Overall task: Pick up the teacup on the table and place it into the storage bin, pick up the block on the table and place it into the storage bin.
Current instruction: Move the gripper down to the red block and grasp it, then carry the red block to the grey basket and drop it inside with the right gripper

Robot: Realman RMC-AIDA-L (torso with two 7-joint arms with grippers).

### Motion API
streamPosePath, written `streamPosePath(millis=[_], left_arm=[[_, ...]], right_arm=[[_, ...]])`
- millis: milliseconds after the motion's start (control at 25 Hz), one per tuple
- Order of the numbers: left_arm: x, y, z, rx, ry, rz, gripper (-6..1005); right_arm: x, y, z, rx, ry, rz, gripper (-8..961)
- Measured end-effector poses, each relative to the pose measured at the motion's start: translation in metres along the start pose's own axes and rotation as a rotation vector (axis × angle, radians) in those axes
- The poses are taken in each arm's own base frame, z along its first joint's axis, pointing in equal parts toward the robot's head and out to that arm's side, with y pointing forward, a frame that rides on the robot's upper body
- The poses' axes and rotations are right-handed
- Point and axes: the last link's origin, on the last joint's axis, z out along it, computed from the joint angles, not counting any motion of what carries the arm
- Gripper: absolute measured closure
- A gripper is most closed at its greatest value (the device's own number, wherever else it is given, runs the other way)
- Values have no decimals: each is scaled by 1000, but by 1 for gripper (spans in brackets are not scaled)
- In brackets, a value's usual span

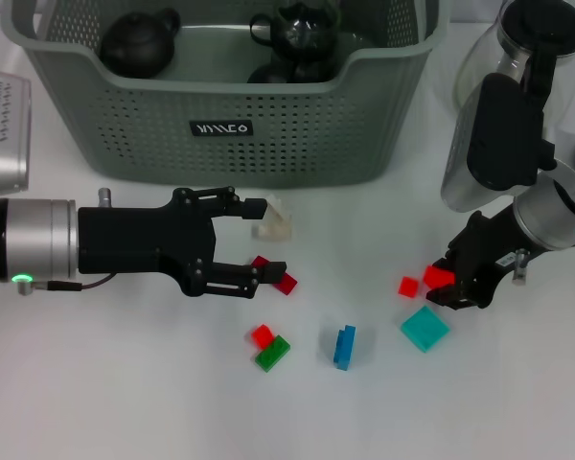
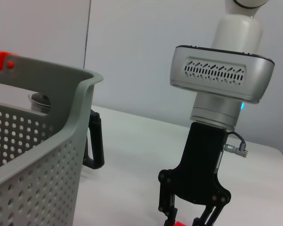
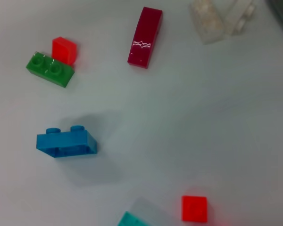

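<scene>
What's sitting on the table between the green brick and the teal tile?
In the head view, a blue brick lies between the green brick and the teal tile, apart from both.

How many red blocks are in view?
4: the dark red block under one of the left gripper fingers, one touching the green block, one loose, one in the right gripper. Others may be hidden.

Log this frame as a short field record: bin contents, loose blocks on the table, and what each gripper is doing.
storage bin: holds dark teapots
table blocks: dark red curved block, green brick, blue brick, teal plate, white pieces
left gripper: open, over the dark red block
right gripper: closing on a small red block
</scene>
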Motion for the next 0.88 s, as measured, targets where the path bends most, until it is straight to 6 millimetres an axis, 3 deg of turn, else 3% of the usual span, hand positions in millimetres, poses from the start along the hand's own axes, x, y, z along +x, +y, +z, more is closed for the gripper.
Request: streamPosePath(millis=[280,520,680,880], left_arm=[[-1,-1,-1,6,-4,1,156],[-1,-1,-2,7,-5,1,156],[1,-2,-4,11,5,-1,156],[1,-3,-6,18,12,-2,156]], right_arm=[[-1,-1,-5,13,7,3,615],[-4,-2,-23,36,-6,11,648],[-6,0,-51,10,-40,34,649],[-36,10,-107,-55,-249,59,649]])
